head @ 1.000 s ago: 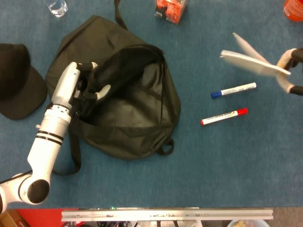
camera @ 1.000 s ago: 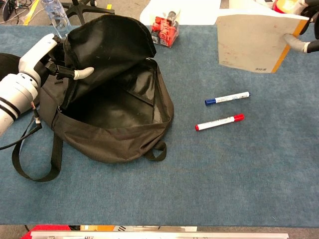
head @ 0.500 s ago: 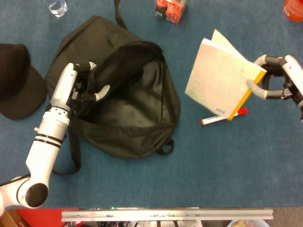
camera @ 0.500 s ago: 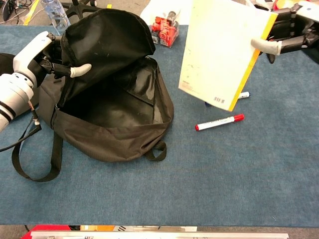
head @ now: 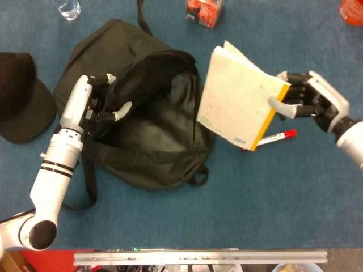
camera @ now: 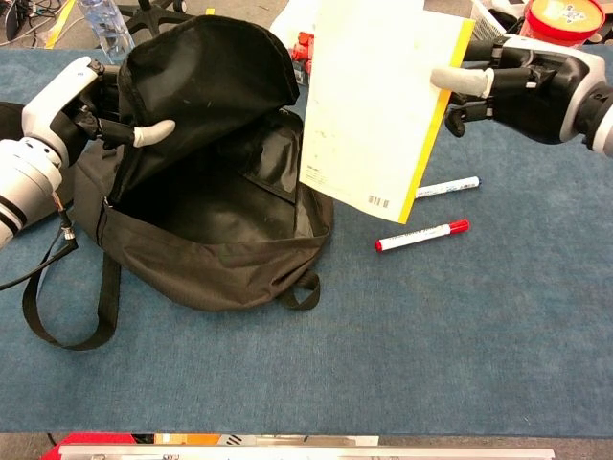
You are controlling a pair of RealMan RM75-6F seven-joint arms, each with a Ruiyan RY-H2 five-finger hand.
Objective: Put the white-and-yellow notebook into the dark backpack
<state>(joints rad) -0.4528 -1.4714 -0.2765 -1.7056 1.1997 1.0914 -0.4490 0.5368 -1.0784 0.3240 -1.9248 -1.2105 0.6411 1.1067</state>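
Note:
My right hand (head: pixel 309 102) (camera: pixel 522 86) grips the white-and-yellow notebook (head: pixel 238 105) (camera: pixel 378 105) by its yellow spine edge and holds it in the air, tilted, at the right rim of the dark backpack (head: pixel 153 141) (camera: pixel 215 220). The backpack lies on the blue table with its main pocket wide open. My left hand (head: pixel 102 102) (camera: pixel 105 110) holds the bag's top flap up at its left side. In the chest view the notebook hides part of the bag's right rim.
A red marker (head: pixel 275 136) (camera: pixel 421 235) and a blue marker (camera: pixel 448 186) lie right of the bag, under the notebook. A black cap (head: pixel 22 96) sits far left. A red box (head: pixel 204 11), a water bottle (head: pixel 68 8) and an orange container (camera: pixel 560 24) stand at the back.
My right hand has carried the notebook leftward from the far right to the backpack's right rim, turning its cover into view. My left hand keeps holding the flap.

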